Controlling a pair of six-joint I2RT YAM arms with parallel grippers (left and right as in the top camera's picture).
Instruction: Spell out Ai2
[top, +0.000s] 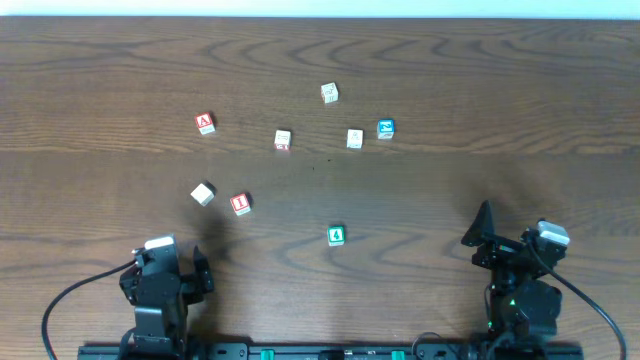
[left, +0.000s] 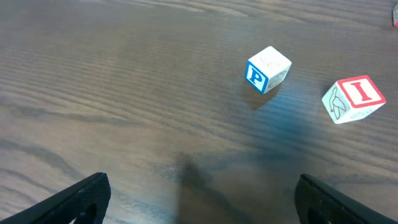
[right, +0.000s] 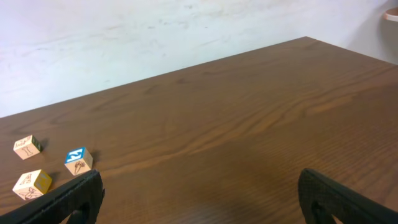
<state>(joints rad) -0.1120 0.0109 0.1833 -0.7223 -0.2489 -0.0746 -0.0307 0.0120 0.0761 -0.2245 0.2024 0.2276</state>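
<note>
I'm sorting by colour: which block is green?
The green block, alone nearest the robot's side; the others show red, blue or pale tops.

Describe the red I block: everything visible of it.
The I block is a small cube, seemingly painted wood. Its top face bears a red I in a red frame; one pale side shows a green drawing. It sits flat on the table, touching nothing else. The P block lies near it, apart.

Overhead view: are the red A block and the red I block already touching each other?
No, the red A block sits well apart from the red I block, a clear gap between them.
</note>
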